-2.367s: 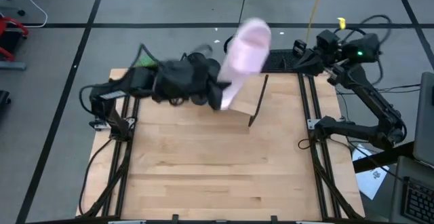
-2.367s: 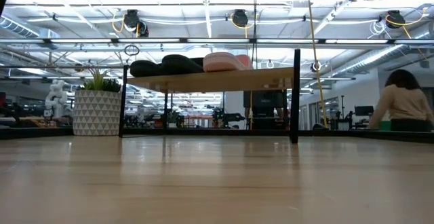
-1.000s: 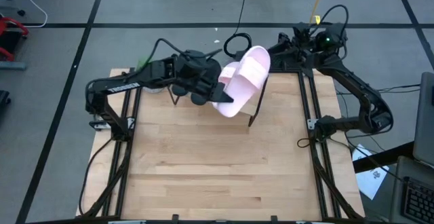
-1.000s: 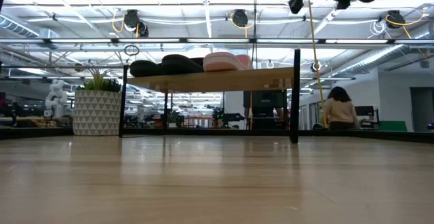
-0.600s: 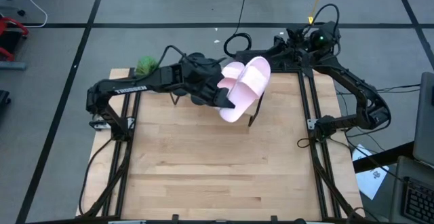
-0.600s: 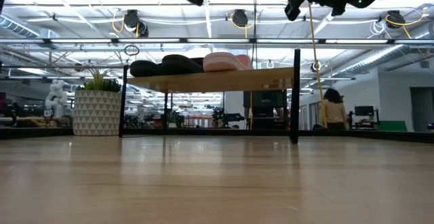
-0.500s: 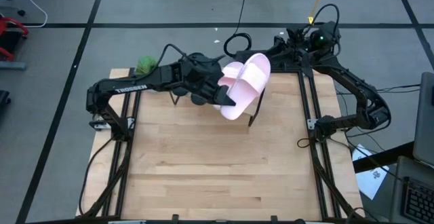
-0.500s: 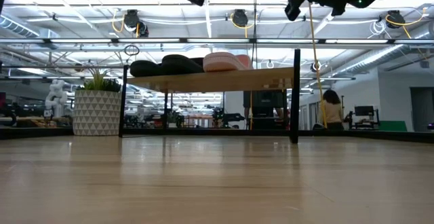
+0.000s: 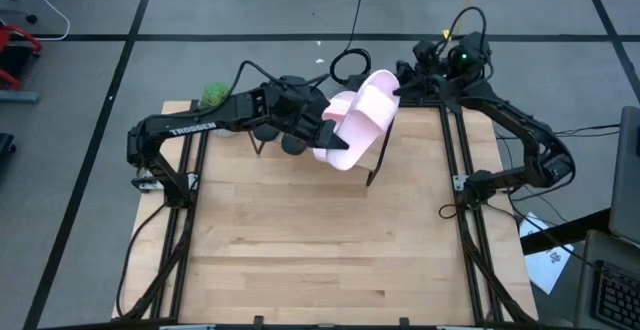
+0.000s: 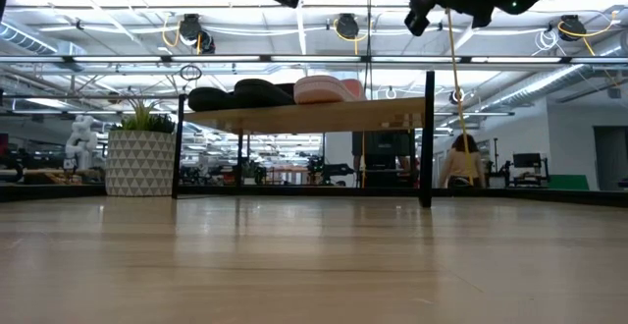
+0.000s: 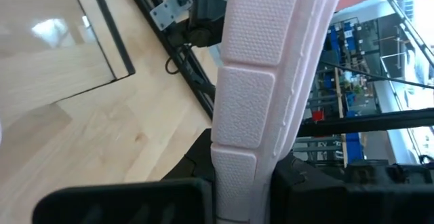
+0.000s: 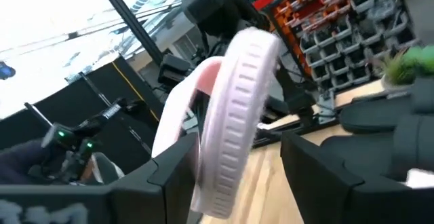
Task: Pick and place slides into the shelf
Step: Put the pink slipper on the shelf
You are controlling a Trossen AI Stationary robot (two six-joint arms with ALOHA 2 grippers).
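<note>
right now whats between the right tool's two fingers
The pink slide, edge-on in the right wrist view, between the open right tool's fingers; the left tool grips it.

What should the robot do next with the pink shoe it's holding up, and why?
Probably close the right gripper on the pink slide. The left gripper grips that slide by one end above the shelf, and the right gripper's open jaws already stand on either side of its other end. The shelf holds two black slides and one pink slide, with room beside them, so a handover looks likely.

Pale pink slide (image 9: 358, 120) clamped in left pincer (image 9: 335, 142), tilted above shelf (image 10: 304, 116); three slides (image 10: 270, 93) rest below it.
</note>
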